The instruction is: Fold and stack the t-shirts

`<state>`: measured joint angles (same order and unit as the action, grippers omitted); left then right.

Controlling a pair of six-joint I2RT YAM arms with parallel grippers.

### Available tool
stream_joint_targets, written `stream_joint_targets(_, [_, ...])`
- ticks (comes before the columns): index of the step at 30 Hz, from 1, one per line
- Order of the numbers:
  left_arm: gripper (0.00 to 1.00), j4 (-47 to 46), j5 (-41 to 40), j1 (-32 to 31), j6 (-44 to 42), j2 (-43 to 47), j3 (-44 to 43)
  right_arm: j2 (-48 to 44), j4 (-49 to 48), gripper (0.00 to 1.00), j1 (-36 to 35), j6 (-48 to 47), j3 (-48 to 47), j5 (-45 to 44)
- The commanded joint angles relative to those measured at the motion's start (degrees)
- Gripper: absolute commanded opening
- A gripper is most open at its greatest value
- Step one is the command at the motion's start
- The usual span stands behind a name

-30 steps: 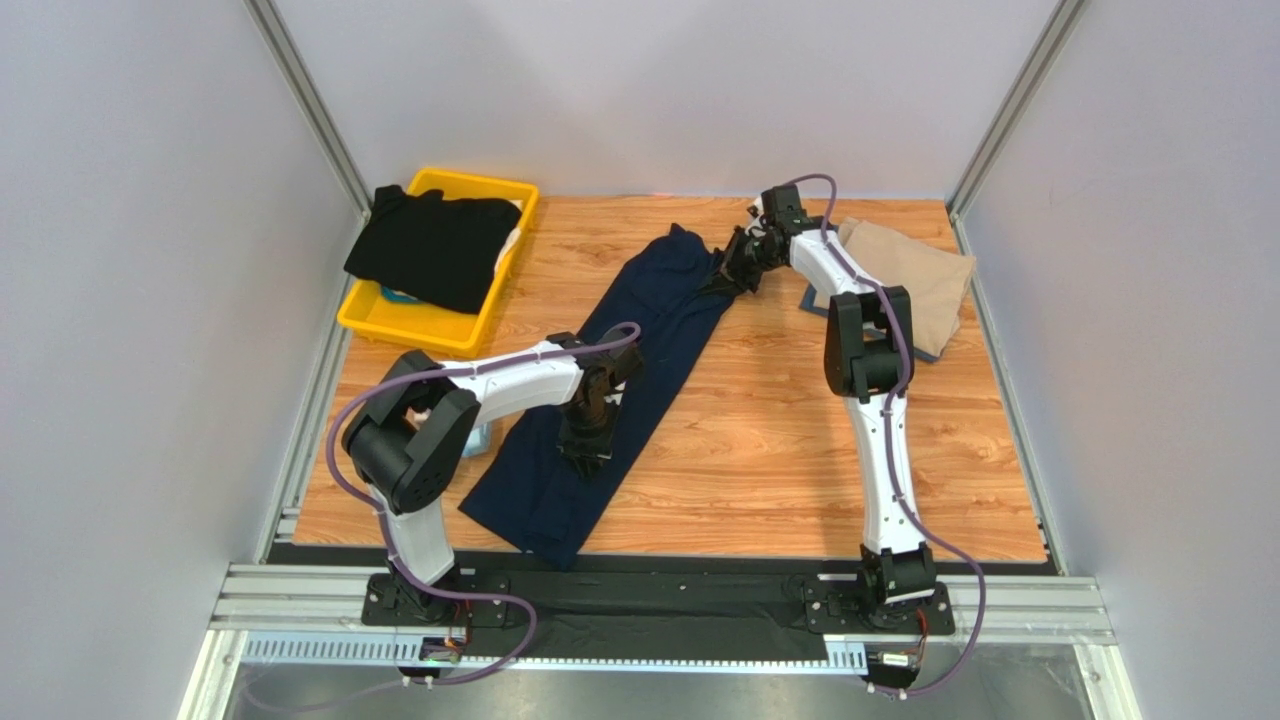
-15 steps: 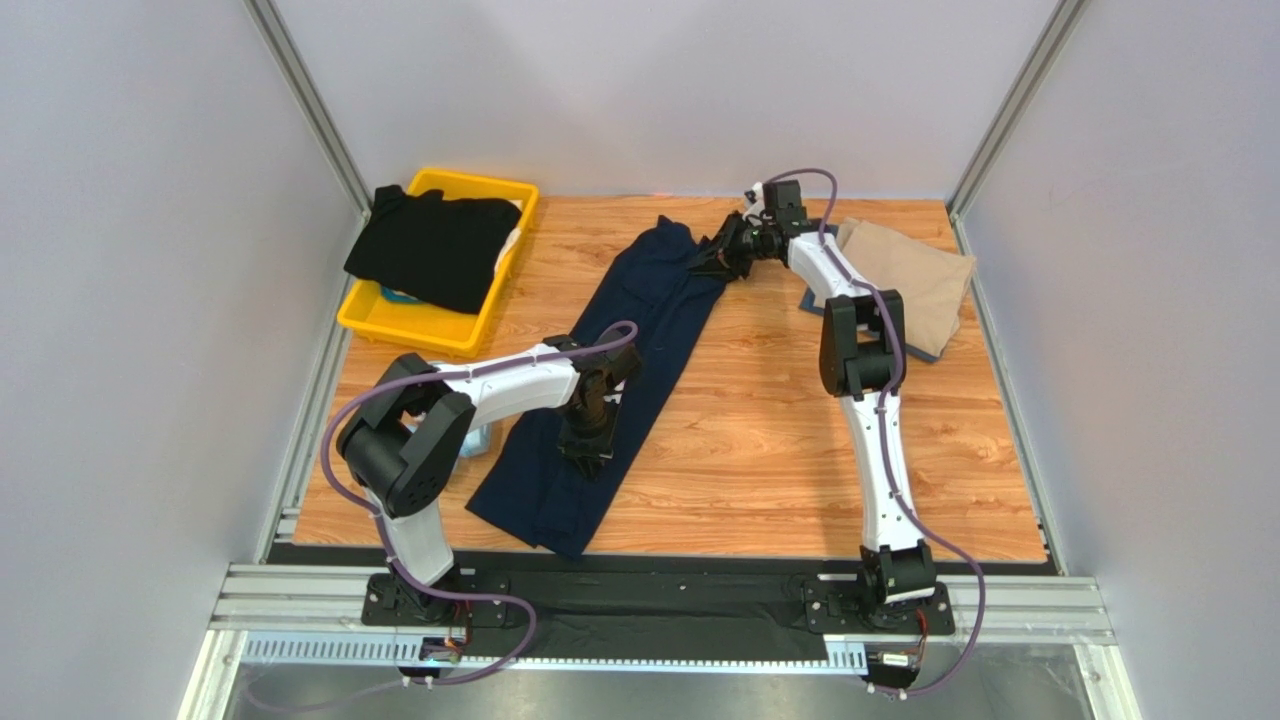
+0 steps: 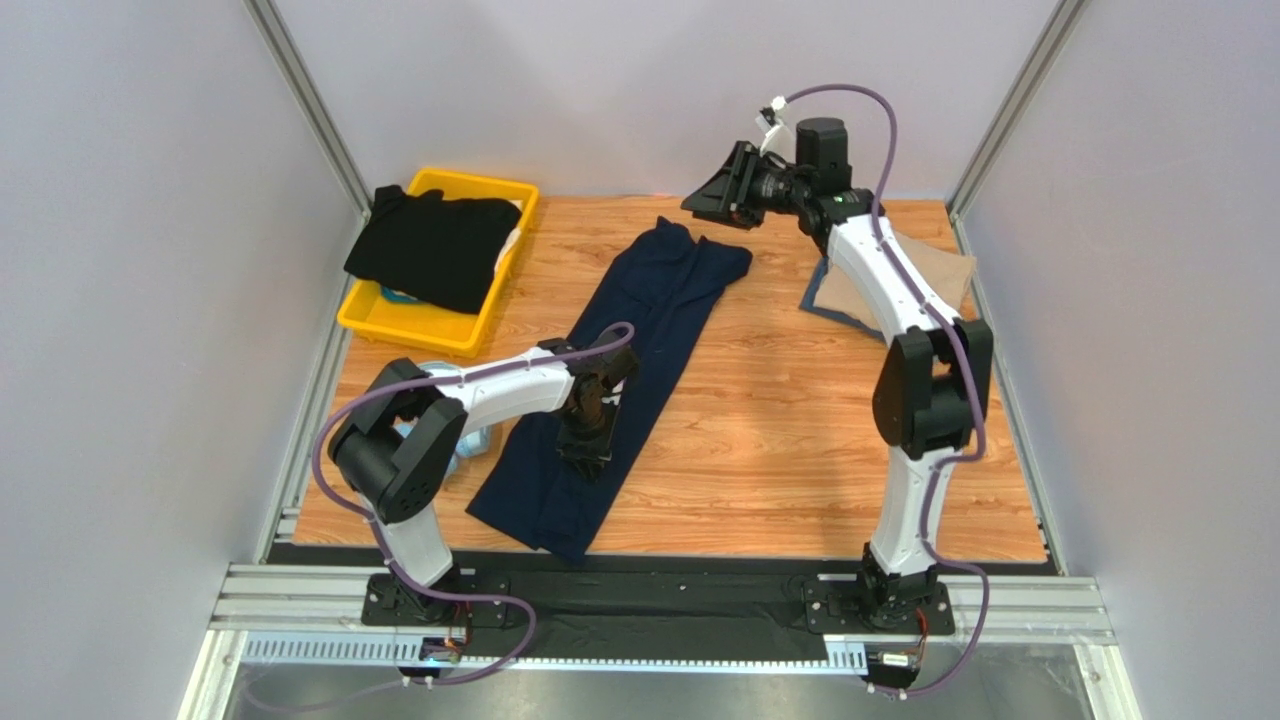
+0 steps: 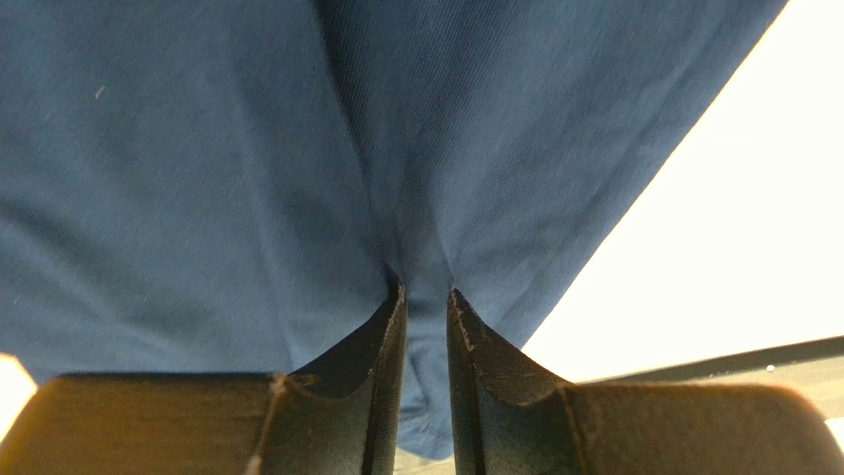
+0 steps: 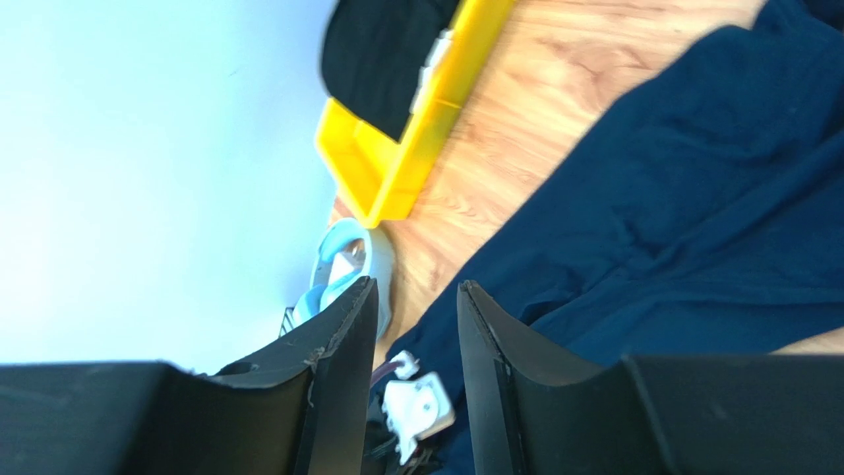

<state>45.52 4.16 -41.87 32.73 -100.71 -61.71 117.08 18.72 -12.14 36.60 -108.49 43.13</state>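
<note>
A dark navy t-shirt (image 3: 661, 300) lies as a long diagonal strip across the wooden table. My left gripper (image 3: 586, 447) presses down on its near half. In the left wrist view that gripper (image 4: 426, 292) is slightly open on a ridge of the navy t-shirt (image 4: 198, 148). My right gripper (image 3: 709, 198) hangs raised above the shirt's far end, open and holding nothing. The right wrist view shows the right gripper (image 5: 416, 287) with only air between its fingers, the navy t-shirt (image 5: 693, 198) below. A black t-shirt (image 3: 436, 248) drapes over the bin. A tan t-shirt (image 3: 950, 275) lies folded at the back right.
The yellow bin (image 3: 361, 318) stands at the back left against the frame post and also shows as the yellow bin (image 5: 396, 178) in the right wrist view. Light blue headphones (image 3: 469, 440) lie by the left arm's elbow. Grey walls close three sides.
My right gripper has opened, let go of the navy shirt's far end and risen up and back. That end now lies flat. The left gripper has stayed in place.
</note>
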Motion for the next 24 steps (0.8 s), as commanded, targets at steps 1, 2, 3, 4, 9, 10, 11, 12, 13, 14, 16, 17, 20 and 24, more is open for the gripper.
stream_joint_targets(1, [0.29, 0.9, -2.8, -0.1, -0.7, 6.6, 0.5, -3.7, 2.4, 0.4, 0.1, -2.8, 10.7, -0.8])
stream_joint_targets(2, [0.3, 1.4, -3.6, -0.1, -0.7, 8.7, 0.5, -4.4, 2.9, 0.4, -0.2, -3.1, 13.2, -1.5])
stream_joint_targets(3, [0.3, 1.9, -5.7, -0.1, -0.7, 9.8, 0.3, -6.0, 5.2, 0.4, -0.8, -4.8, 15.2, -2.4])
stream_joint_targets(4, [0.3, 3.1, -6.9, -0.1, -0.5, 10.8, 0.3, -6.8, 6.3, 0.4, -1.3, -5.7, 19.5, -3.6])
stream_joint_targets(9, [0.31, 3.8, -10.1, 1.6, 0.6, 15.4, 2.8, -12.4, 10.1, 0.4, -5.8, -9.6, 32.4, -11.7])
stream_joint_targets(10, [0.31, 3.2, -10.0, 1.8, 0.4, 15.5, 3.4, -13.0, 10.3, 0.4, -6.8, -10.8, 34.1, -12.6])
stream_joint_targets(11, [0.31, 2.3, -9.8, 1.9, 0.1, 15.2, 4.1, -13.5, 10.5, 0.4, -7.9, -11.4, 37.4, -15.1])
stream_joint_targets(12, [0.31, 1.3, -9.4, 2.1, -0.1, 14.8, 5.3, -14.3, 10.8, 0.4, -10.1, -11.4, 38.7, -16.2])
stream_joint_targets(13, [0.3, 1.3, -9.6, 2.1, 0.0, 13.4, 5.5, -14.6, 10.7, 0.4, -11.2, -11.5, 39.7, -16.9])
stream_joint_targets(14, [0.3, 1.7, -9.6, 2.1, 0.0, 12.6, 5.6, -14.8, 10.9, 0.4, -12.3, -11.3, 41.3, -17.5])
stream_joint_targets(16, [0.29, 1.7, -8.5, 2.1, -0.1, 11.3, 6.4, -15.7, 10.8, 0.4, -15.8, -11.0, 42.6, -18.2])
stream_joint_targets(17, [0.3, 1.4, -8.3, 2.0, 0.0, 11.3, 7.0, -16.2, 10.9, 0.4, -17.0, -11.0, 43.4, -19.7])
stream_joint_targets(20, [0.3, 0.8, -7.8, 2.0, 0.3, 11.4, 8.6, -16.9, 11.6, 0.4, -20.5, -10.8, 43.8, -22.4])
stream_joint_targets(24, [0.29, 0.8, -7.7, 2.1, 0.8, 11.4, 10.5, -17.1, 12.7, 0.4, -21.2, -10.8, 43.0, -24.3])
